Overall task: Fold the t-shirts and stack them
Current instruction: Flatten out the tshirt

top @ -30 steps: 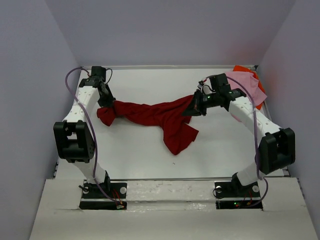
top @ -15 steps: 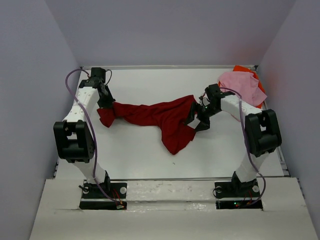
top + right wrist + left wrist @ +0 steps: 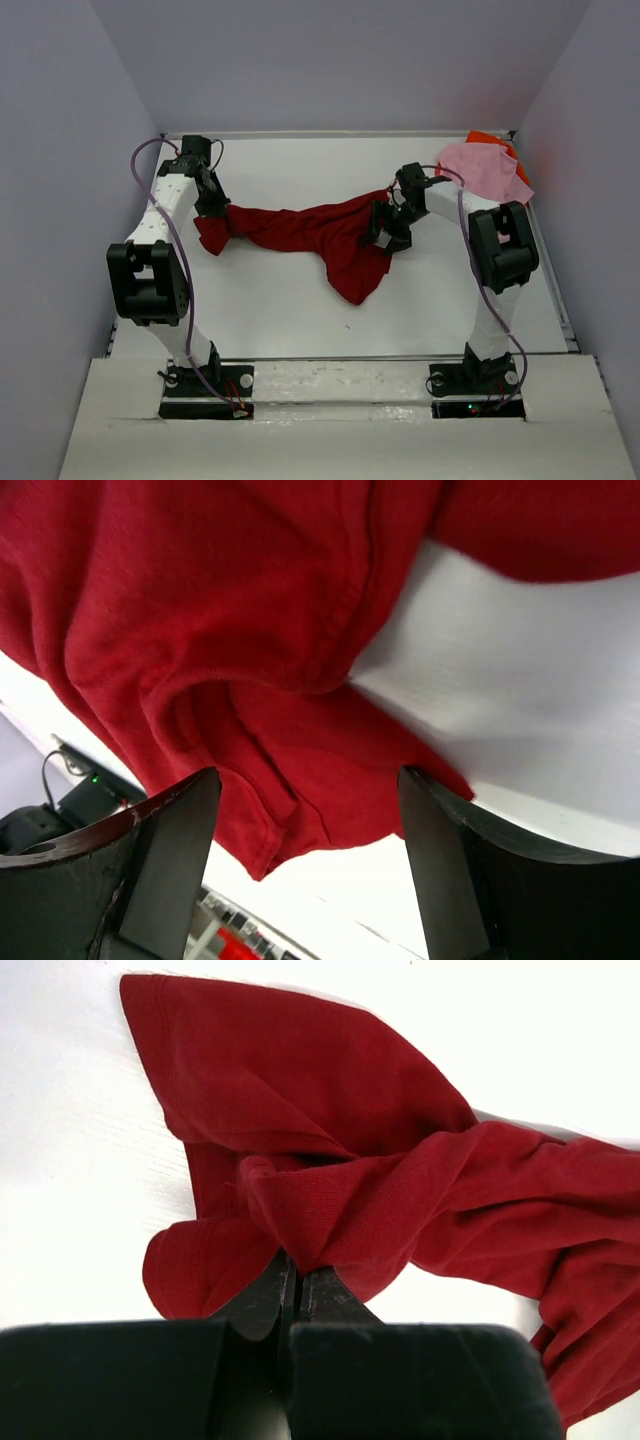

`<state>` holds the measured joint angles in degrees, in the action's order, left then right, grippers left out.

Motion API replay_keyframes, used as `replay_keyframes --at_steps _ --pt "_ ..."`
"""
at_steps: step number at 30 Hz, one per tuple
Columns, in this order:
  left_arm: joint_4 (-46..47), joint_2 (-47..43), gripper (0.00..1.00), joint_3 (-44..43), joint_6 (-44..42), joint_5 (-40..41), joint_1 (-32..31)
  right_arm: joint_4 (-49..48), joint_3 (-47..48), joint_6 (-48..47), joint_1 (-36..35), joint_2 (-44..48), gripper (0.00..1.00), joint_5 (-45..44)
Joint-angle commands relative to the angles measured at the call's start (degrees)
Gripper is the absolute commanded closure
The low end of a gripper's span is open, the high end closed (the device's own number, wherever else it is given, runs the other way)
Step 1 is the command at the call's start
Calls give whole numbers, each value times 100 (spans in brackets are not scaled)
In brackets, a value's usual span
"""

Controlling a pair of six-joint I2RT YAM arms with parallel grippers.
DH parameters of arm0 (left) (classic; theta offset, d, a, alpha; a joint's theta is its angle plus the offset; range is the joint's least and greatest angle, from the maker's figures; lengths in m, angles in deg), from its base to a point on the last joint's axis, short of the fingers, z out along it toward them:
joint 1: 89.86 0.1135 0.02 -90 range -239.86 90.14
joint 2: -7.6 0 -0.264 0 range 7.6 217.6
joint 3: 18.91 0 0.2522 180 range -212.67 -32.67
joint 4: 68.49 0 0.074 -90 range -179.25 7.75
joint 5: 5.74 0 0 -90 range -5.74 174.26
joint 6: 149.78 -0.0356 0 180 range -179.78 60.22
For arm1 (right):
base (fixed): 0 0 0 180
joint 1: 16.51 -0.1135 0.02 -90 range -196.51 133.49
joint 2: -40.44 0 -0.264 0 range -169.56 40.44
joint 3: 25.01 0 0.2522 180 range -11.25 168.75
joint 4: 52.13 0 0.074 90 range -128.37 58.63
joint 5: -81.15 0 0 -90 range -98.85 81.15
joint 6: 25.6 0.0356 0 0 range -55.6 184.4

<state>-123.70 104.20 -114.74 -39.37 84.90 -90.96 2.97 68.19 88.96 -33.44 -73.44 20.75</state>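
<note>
**Left gripper pinches the dark red shirt; right gripper stands wide over its other end**

The left gripper (image 3: 293,1270) is clamped tight on a bunched fold of the dark red t-shirt (image 3: 350,1190), with the fingertips meeting and cloth spilling out just beyond them. Ahead of the tips the fabric twists into a thick roll that runs off to the gripper's right. A flat flap with a hemmed edge lies beyond and to its left. The left arm rises from its base, bends at a high elbow, and reaches to the far left of the table (image 3: 300,165) with its wrist tipped downward.

The right gripper (image 3: 305,790) has its fingers spread wide. Red cloth fills the space past them, a seamed edge curls between the two tips, and neither finger visibly presses on it. In the top view this arm is folded tight. Its elbow sits high on the right, and the forearm angles inward and down to the shirt's right end.

The shirt is stretched from one gripper to the other, so its long axis runs left to right across the table. One broad lobe droops toward the near edge, on the near-left side of the right gripper. Behind and to the right of the right gripper, the light pink t-shirt (image 3: 485,170) lies heaped at the far right corner. The bright orange t-shirt (image 3: 488,136) peeks out from beneath it.
</note>
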Motion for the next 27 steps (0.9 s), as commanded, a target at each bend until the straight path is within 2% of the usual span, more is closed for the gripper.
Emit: replay_keyframes --at_steps 1,10,14,17,27 --pt "-109 -308 100 -29 -133 23 22 111 213 -302 260 120 23 -254" --pt "-109 -247 100 -125 -133 -20 22 287 -349 -530 497 534 23 -500" --pt "-117 -203 100 -205 -133 -38 22 182 -665 -540 498 490 25 -158" --pt "-144 -176 100 -258 -151 -29 22 -266 -1069 -234 498 516 28 141" --pt "-170 -185 100 -223 -168 15 22 -1207 -1159 549 -346 191 34 520"
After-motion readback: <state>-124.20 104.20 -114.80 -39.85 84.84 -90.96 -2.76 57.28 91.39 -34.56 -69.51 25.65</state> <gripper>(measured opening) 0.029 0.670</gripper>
